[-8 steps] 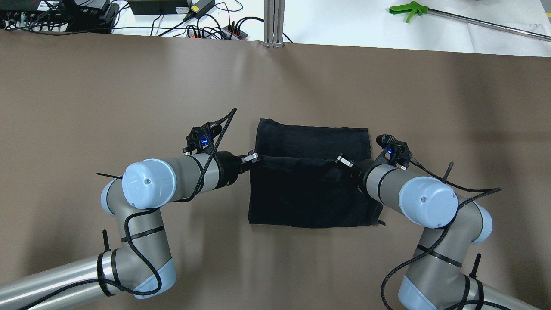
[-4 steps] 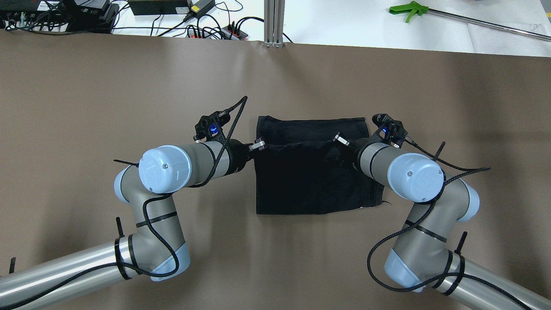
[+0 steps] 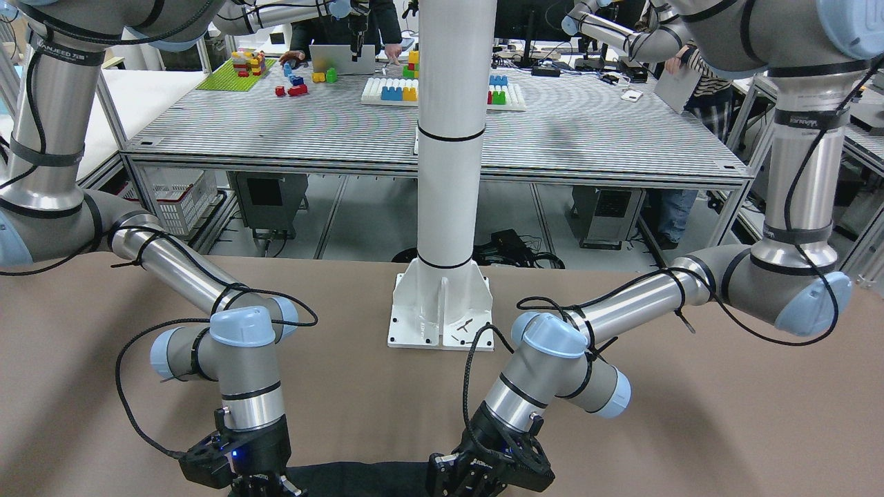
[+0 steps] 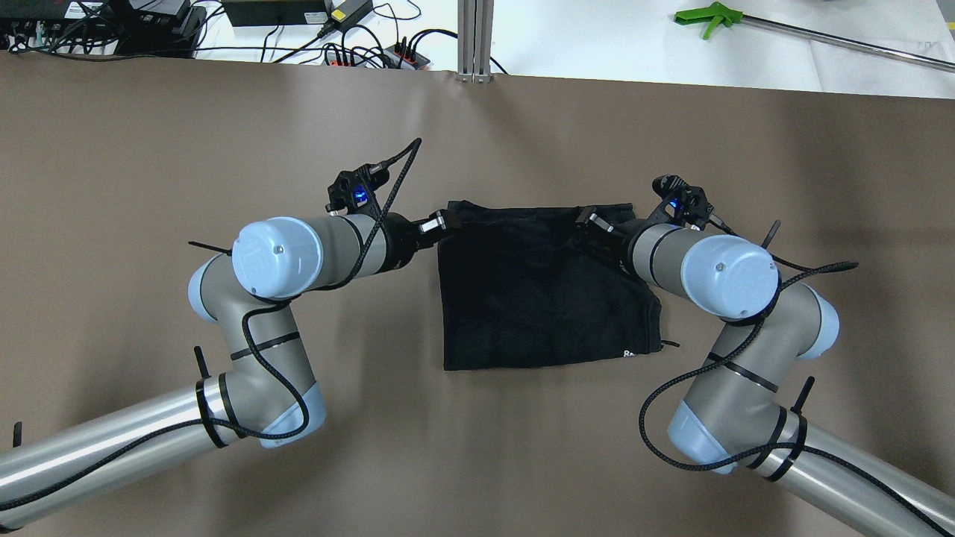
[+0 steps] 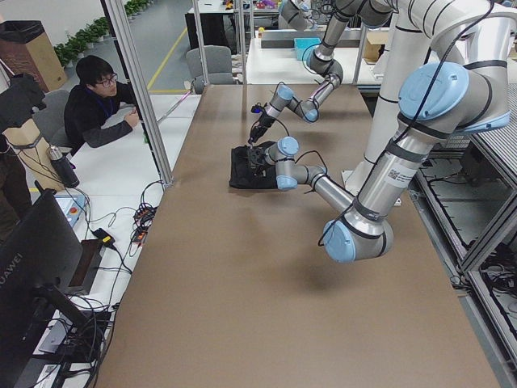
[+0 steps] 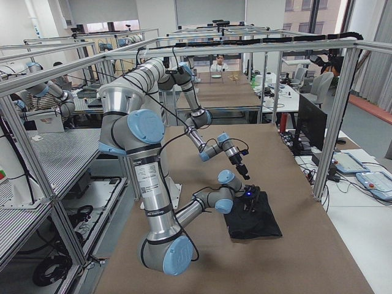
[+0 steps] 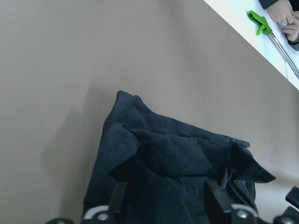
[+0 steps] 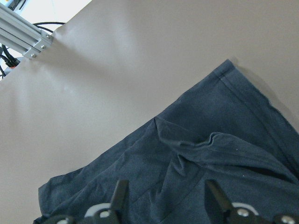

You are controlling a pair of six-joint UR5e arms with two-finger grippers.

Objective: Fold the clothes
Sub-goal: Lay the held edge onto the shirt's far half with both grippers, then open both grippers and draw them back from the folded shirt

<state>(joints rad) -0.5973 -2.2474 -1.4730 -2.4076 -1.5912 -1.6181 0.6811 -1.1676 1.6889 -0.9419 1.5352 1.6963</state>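
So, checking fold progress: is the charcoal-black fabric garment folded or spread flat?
Folded: the charcoal-black fabric garment lies doubled, its layers overlapping near the far edge.

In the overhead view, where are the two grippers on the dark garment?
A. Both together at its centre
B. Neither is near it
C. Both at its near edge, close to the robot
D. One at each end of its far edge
D: the left gripper and right gripper sit at opposite ends of the garment's far edge.

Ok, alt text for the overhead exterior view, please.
A black garment lies on a brown table, its far edge just released at the corners by the left hand and right hand. Cables and a green tool lie beyond.
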